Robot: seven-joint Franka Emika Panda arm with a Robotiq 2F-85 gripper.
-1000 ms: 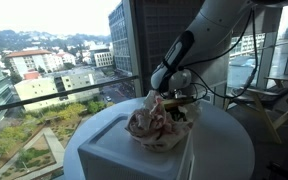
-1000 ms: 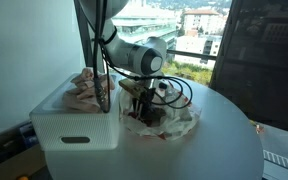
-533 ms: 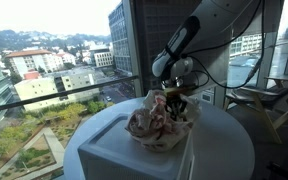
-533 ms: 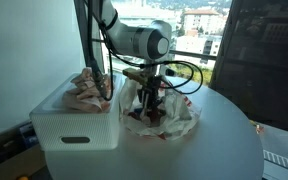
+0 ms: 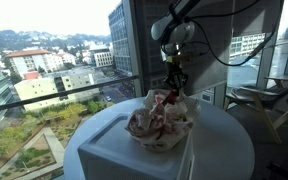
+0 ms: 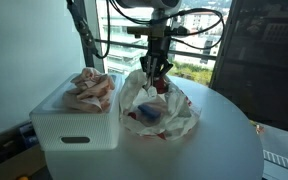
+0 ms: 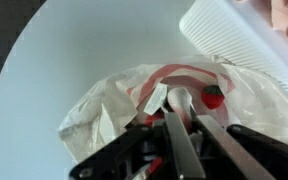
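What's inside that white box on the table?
Crumpled pinkish cloth lies on the white box; anything inside is hidden by the closed top and the solid walls.

Crumpled red-striped white plastic bag [image 6: 179, 112], open beneath gripper [image 6: 156, 72], heaped on round table [image 6: 229, 140]

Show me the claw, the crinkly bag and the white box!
claw [image 6: 156, 72]: in an exterior view, midway between its fingertips, at the bag's peak.
crinkly bag [image 6: 176, 112]: in an exterior view, on its white side.
white box [image 6: 74, 130]: in an exterior view, on its front wall.
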